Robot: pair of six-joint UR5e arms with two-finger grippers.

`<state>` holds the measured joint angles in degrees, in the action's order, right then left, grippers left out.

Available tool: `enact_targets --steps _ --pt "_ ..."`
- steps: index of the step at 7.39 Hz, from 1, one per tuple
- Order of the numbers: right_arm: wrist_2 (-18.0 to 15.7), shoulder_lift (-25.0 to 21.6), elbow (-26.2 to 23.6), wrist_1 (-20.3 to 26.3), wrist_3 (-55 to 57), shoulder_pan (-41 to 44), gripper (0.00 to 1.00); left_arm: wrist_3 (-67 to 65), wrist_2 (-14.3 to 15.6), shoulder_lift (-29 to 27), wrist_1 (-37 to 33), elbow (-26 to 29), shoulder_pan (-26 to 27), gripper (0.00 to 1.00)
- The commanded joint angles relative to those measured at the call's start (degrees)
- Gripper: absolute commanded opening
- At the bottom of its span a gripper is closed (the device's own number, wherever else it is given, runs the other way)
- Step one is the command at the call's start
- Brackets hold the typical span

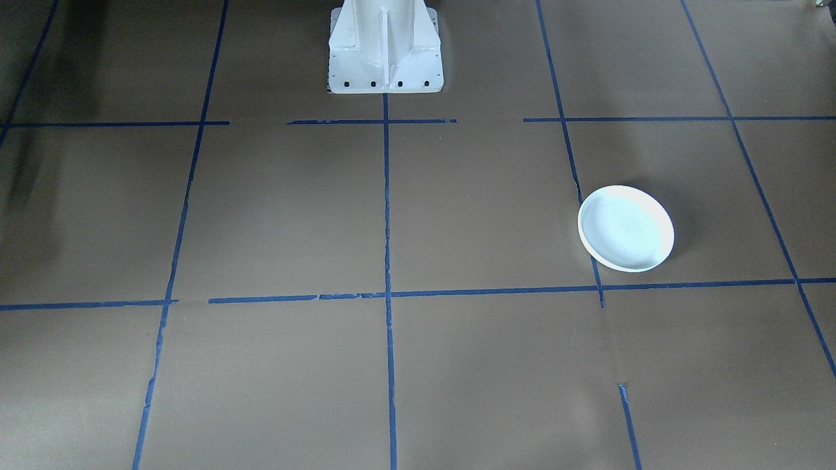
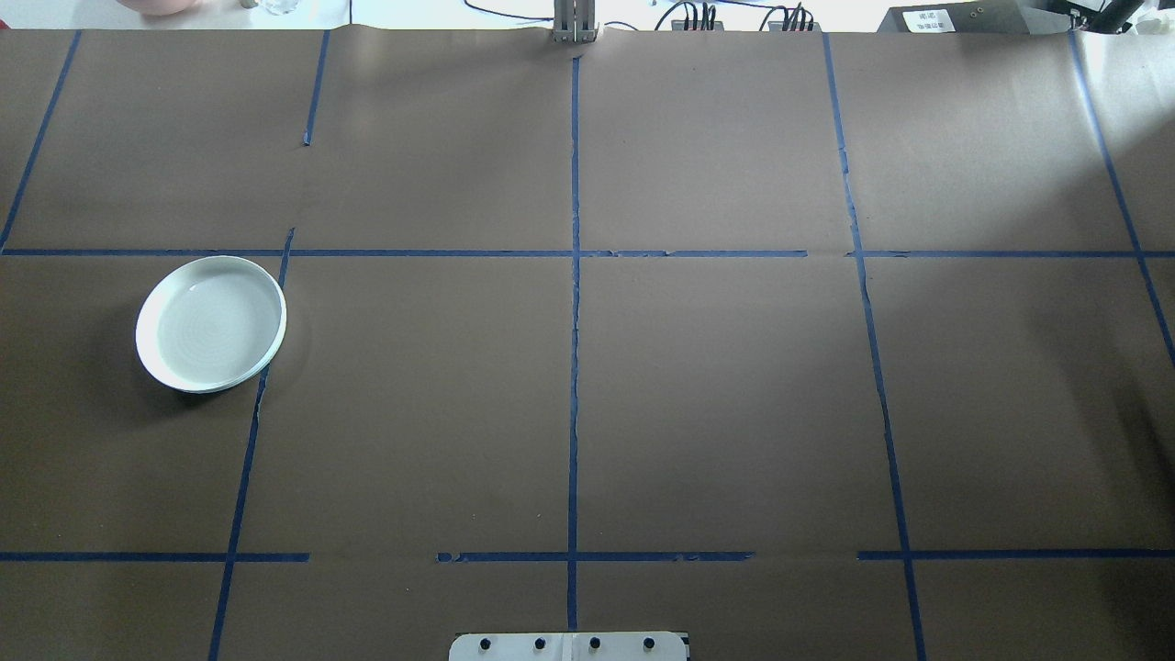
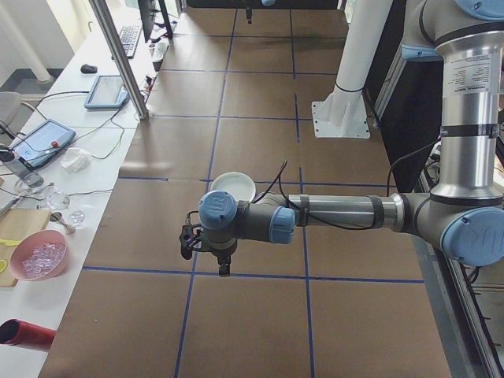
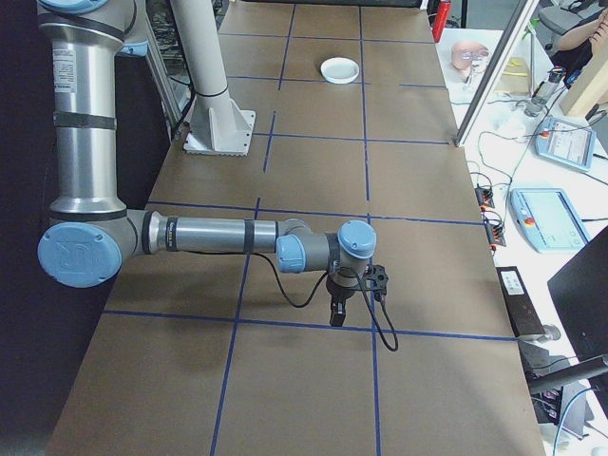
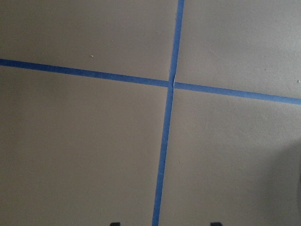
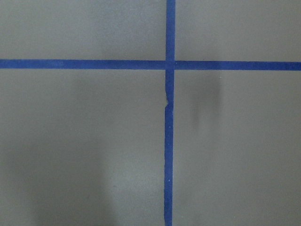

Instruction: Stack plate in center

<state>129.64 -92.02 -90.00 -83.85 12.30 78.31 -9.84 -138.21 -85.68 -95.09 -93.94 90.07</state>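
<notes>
While both arms hover over bare brown paper, nothing is grasped yet, so the task looks unstarted. Nearest the robot, the white base plate [image 2: 569, 646] sits at the table's near edge, mid-width. The left gripper [image 3: 224, 266] hangs above a blue tape crossing [image 5: 171, 84] toward the table's left end; it shows clearly only in the side view, with just two dark tips at the bottom of its wrist view, so cannot tell if the fingers are spread or closed. Nothing visible between them. The right gripper [image 4: 337, 312] hangs over another tape crossing [image 6: 170, 64] toward the right end; same issue, state cannot be told, no object seen in it.

Farther out, the white plate [image 2: 211, 323] lies upright on the table [image 2: 734, 395] near its left end, roughly mid-depth, its rim overlapping a blue tape line [image 2: 246, 459]. It may be two nested plates; the edge looks doubled but hard to confirm. The center cells carry no plate.

Left to do, by my read: reach the plate, grip the rim, carry it to center, set down.
</notes>
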Motion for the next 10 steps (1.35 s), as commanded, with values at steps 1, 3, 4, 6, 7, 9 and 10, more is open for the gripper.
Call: enact_targets --steps 1,3,4,6,7,9,10 --pt "0.0 0.0 0.0 0.0 0.0 0.0 1.00 3.0 0.1 -0.3 2.0 0.2 1.8 1.00" --pt "0.0 0.0 0.0 0.0 0.0 0.0 1.00 3.2 1.8 -0.4 0.9 -3.4 2.1 1.00" --pt "0.0 0.0 0.0 0.0 0.0 0.0 1.00 3.3 1.8 -0.2 1.2 -3.9 2.2 1.00" --pt "0.0 0.0 0.0 0.0 0.0 0.0 1.00 4.5 1.9 0.1 1.1 -3.9 2.2 1.00" --pt "0.0 0.0 0.0 0.0 0.0 0.0 1.00 6.7 1.9 0.2 1.2 -3.3 2.2 1.00" --pt "0.0 0.0 0.0 0.0 0.0 0.0 1.00 7.3 1.9 0.3 1.2 -3.1 2.2 1.00" --pt "0.0 0.0 0.0 0.0 0.0 0.0 1.00 7.3 2.4 0.4 1.2 -3.1 2.2 1.00"
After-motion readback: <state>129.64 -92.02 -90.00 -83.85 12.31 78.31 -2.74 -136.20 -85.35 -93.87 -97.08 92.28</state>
